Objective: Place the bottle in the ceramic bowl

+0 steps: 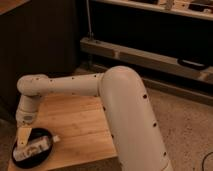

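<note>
Bottle (35, 148): lying on its side in the ceramic bowl (42, 158), white cap poking out over the right rim
Bowl spot: near-left corner of the wooden table (80, 127), pretty close to the edge
Gripper (24, 137): hanging right over the bowl's left side, just above the bottle; honestly can't tell if it's let go or not
Risk: if it lifts while gripping, bottle comes back out; a nudge on that overhanging cap could roll it onto the table
Other worry: bumping the bowl off the edge
</note>
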`<state>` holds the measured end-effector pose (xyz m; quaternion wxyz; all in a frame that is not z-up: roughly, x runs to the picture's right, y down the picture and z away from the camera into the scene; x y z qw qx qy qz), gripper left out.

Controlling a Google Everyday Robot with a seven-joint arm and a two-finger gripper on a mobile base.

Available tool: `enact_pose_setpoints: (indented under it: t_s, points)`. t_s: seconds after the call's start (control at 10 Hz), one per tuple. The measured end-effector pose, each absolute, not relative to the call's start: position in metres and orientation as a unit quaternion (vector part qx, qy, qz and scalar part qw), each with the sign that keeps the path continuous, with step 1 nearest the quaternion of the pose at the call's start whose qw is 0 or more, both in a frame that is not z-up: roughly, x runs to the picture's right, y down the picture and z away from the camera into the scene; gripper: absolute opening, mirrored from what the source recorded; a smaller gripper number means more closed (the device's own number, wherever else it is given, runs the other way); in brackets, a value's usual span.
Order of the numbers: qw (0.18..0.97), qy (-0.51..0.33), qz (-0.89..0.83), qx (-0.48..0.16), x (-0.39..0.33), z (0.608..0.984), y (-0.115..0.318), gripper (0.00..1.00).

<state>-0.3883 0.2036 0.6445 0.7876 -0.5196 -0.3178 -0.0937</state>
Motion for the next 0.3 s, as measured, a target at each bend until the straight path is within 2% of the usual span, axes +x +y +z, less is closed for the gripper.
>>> enact_pose_setpoints:
  t_s: [0.3]
  points:
    - [0.787, -0.318, -0.094, -0.52, -0.3889, 0.644, 0.2038, 0.8]
